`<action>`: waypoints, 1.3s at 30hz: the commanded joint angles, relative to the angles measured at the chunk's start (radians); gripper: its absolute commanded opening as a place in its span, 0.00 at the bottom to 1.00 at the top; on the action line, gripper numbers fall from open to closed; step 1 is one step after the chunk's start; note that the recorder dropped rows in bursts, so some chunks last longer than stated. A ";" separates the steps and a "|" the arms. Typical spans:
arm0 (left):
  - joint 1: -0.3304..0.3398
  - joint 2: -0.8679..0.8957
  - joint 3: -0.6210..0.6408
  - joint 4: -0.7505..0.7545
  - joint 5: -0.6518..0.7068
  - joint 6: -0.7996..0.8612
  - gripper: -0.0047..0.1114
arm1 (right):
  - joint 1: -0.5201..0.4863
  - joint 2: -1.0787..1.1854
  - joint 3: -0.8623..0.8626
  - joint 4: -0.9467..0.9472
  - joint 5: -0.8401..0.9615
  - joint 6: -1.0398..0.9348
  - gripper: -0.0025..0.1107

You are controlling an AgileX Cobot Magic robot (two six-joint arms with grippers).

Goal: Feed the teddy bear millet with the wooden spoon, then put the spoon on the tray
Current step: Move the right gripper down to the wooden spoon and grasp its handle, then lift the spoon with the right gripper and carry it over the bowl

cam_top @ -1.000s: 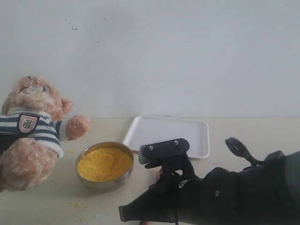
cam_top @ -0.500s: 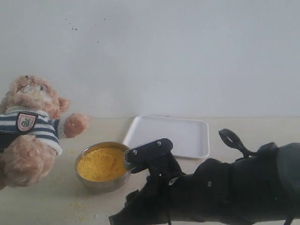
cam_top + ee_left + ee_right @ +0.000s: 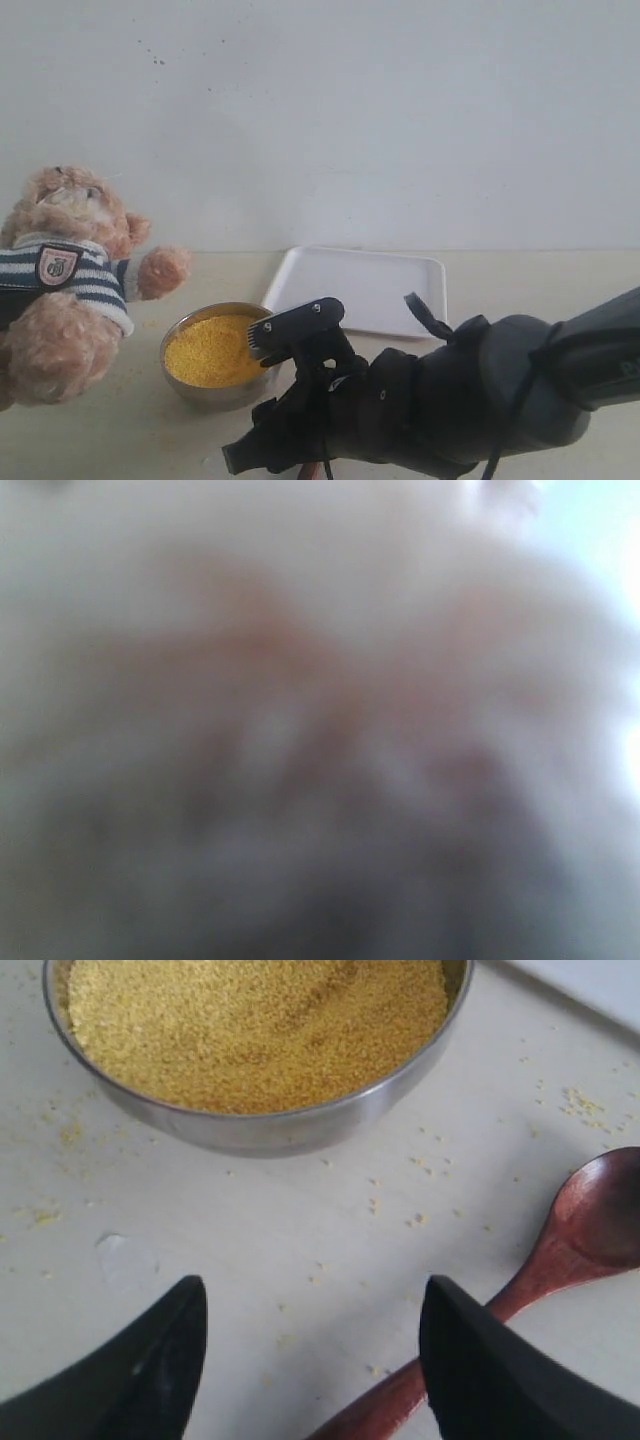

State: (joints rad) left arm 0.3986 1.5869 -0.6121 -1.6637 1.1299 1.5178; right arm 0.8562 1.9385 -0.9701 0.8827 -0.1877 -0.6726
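Observation:
The teddy bear (image 3: 68,285) is held up off the table by my left gripper at the far left, one paw stretched toward the steel bowl (image 3: 222,392) of millet (image 3: 210,350). Beyond the bowl lies the white tray (image 3: 365,290). In the right wrist view my right gripper (image 3: 312,1295) stands open just above the table, a short way from the bowl (image 3: 300,1130) heaped with millet (image 3: 260,1020). The wooden spoon (image 3: 600,1215) lies flat on the table, its handle running under one fingertip (image 3: 470,1360), not clamped. The left wrist view is only blurred brown fur; the left gripper's fingers cannot be made out.
Loose millet grains (image 3: 420,1218) are scattered on the table around the bowl. The black-sleeved right arm (image 3: 470,400) fills the lower right of the exterior view. A corner of the tray (image 3: 600,980) shows beyond the bowl. A plain white wall stands behind.
The right arm has swung left and lower, bringing its wrist close beside the bowl. The bear has shifted only slightly.

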 commanded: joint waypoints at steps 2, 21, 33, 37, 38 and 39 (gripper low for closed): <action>-0.004 -0.008 0.000 -0.022 0.052 0.005 0.08 | -0.034 0.034 -0.007 0.013 -0.006 -0.026 0.55; -0.004 -0.008 0.000 -0.024 0.051 0.005 0.08 | -0.060 0.093 -0.007 0.025 0.058 -0.044 0.54; -0.004 -0.008 0.000 -0.024 0.069 0.005 0.08 | -0.135 0.087 0.012 0.048 0.173 0.208 0.02; -0.004 -0.008 0.000 -0.024 0.078 0.005 0.08 | -0.230 0.026 0.072 0.046 0.194 0.202 0.02; -0.004 -0.008 0.000 -0.024 0.078 0.005 0.08 | -0.251 0.004 0.093 0.046 0.188 0.176 0.02; -0.004 -0.008 0.000 -0.024 0.078 0.005 0.08 | -0.282 -0.034 0.115 0.046 0.188 0.148 0.02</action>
State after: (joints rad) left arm 0.3986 1.5869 -0.6121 -1.6677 1.1759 1.5178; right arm 0.6341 1.9587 -0.9105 0.9243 -0.0330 -0.4878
